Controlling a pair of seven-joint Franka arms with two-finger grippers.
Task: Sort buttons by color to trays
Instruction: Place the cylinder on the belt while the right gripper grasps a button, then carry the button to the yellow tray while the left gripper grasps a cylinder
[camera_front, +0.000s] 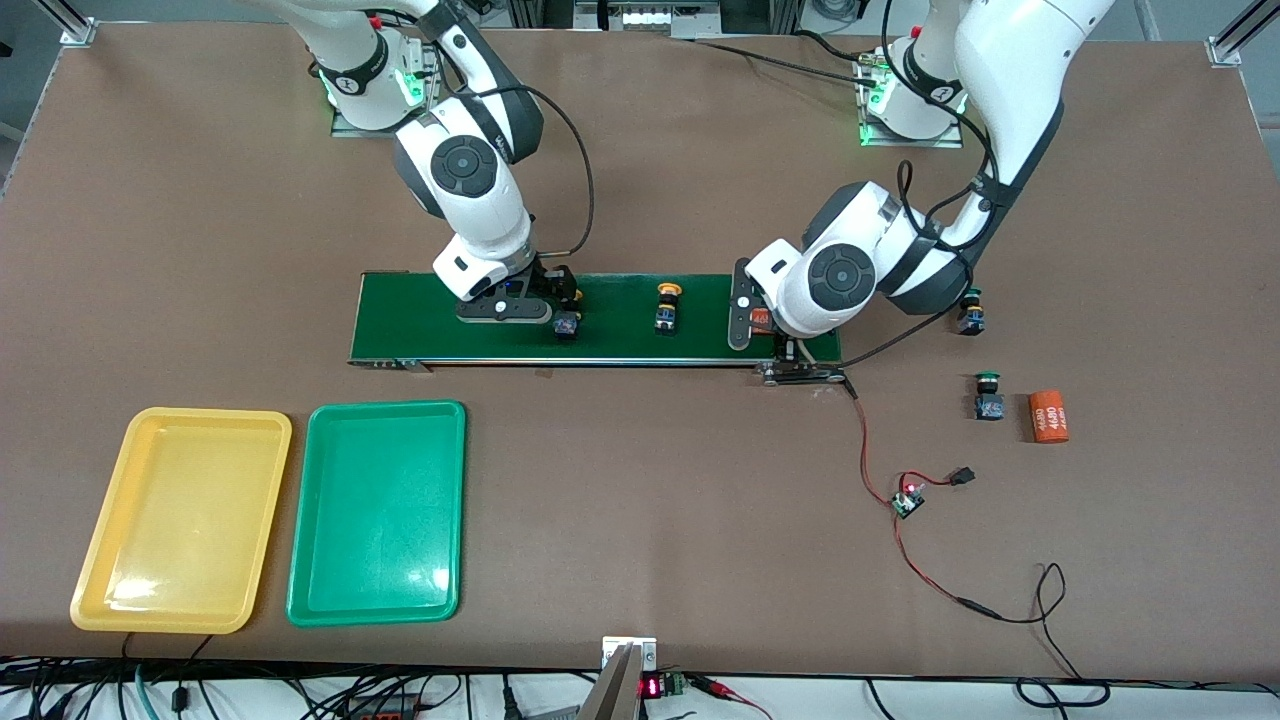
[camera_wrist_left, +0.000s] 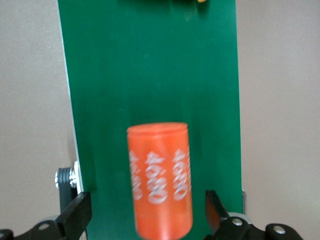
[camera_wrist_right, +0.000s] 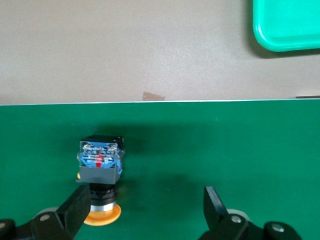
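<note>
Right gripper (camera_wrist_right: 142, 215) open wide over yellow-capped push-button switch (camera_wrist_right: 100, 172) on dark-green conveyor belt (camera_front: 620, 340): probably light, rigid; grasp the squarish body. Left gripper (camera_wrist_left: 150, 215) open around orange "4680" cylinder (camera_wrist_left: 160, 182), not gripping.

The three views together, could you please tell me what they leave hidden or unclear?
- Front view: the left arm's wrist covers the orange cylinder on the belt.
- Front view: the right tool hides the cap of the button beneath it.
- Front view: a button beside the left arm is partly hidden by a cable.
- Left wrist view: the cylinder's print is blurred.

The left arm is hiding most of the orange cylinder (camera_front: 760, 318); its lower end is blurring (camera_wrist_left: 161, 182).
</note>
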